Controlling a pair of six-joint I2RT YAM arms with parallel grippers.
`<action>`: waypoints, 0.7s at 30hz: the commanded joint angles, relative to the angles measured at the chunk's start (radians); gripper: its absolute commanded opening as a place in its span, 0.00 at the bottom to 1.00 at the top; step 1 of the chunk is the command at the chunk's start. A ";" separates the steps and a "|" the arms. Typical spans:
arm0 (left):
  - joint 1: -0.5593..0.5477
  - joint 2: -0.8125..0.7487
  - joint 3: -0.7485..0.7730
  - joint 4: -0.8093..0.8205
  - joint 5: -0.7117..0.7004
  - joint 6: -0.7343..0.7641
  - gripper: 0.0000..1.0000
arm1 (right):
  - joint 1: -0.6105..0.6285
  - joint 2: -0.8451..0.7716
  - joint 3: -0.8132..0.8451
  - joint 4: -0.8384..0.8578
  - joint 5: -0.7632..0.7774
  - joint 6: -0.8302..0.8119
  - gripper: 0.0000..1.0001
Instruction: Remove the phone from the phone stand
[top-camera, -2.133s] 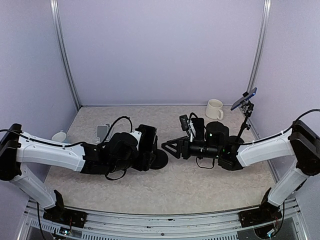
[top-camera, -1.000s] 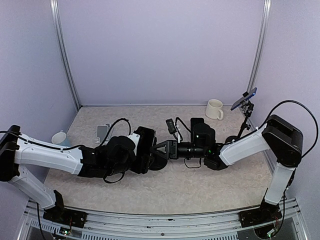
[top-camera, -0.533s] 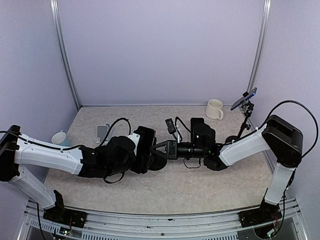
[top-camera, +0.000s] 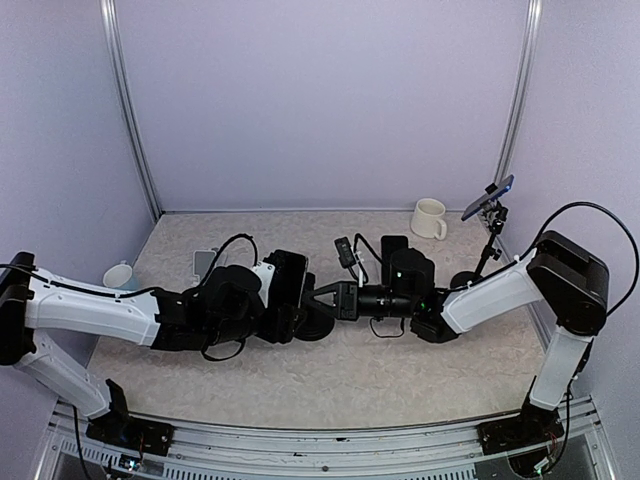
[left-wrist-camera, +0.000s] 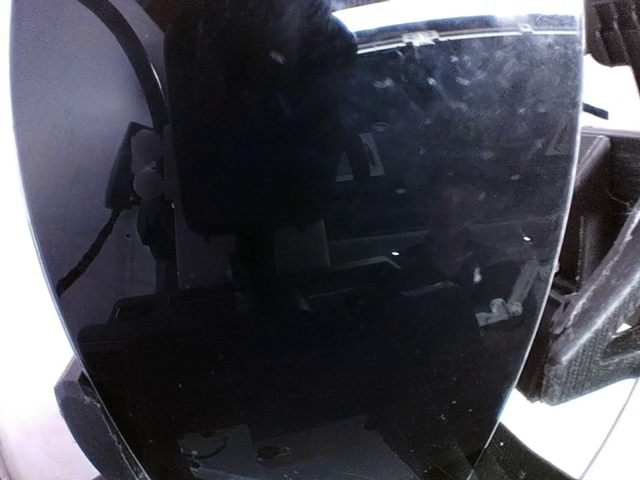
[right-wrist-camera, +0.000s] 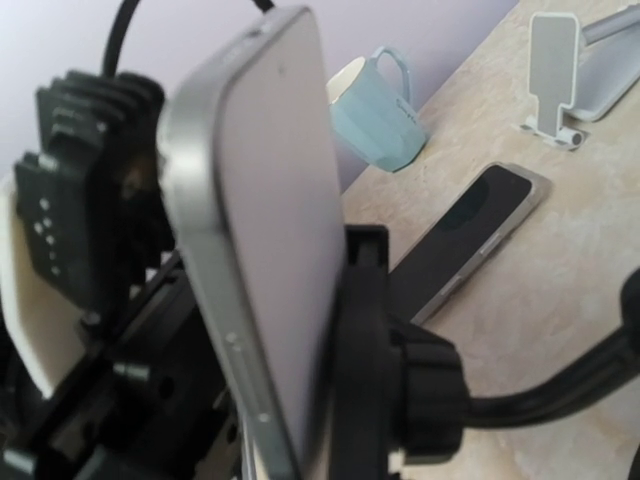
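Mug (top-camera: 118, 273), pale blue, sits well left of the black phone stand (top-camera: 316, 322), with the left gripper (top-camera: 296, 296) just left of it. Phone (right-wrist-camera: 265, 250) stands upright in the stand's clamp, its dark screen filling the left wrist view. Right gripper (top-camera: 322, 297) is just right of the stand; the left is closed on the phone, the right on the clamp.

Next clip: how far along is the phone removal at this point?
Done: approach and grasp; the left end effector and right end effector meet at the stand mid-table. In hand: the phone in the left, the stand's clamp in the right; the phone fills the left wrist view. Left: the removal itself; the right wrist view shows the phone seated in the clamp.
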 joint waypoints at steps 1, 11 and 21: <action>0.110 -0.057 -0.021 0.008 -0.148 -0.023 0.29 | -0.022 -0.049 -0.047 -0.067 -0.054 -0.031 0.00; 0.053 -0.066 -0.007 0.194 0.222 0.124 0.28 | -0.033 -0.026 0.010 -0.125 0.004 -0.076 0.00; -0.054 -0.114 0.011 0.287 0.321 0.113 0.27 | -0.033 -0.010 0.038 -0.163 0.043 -0.095 0.00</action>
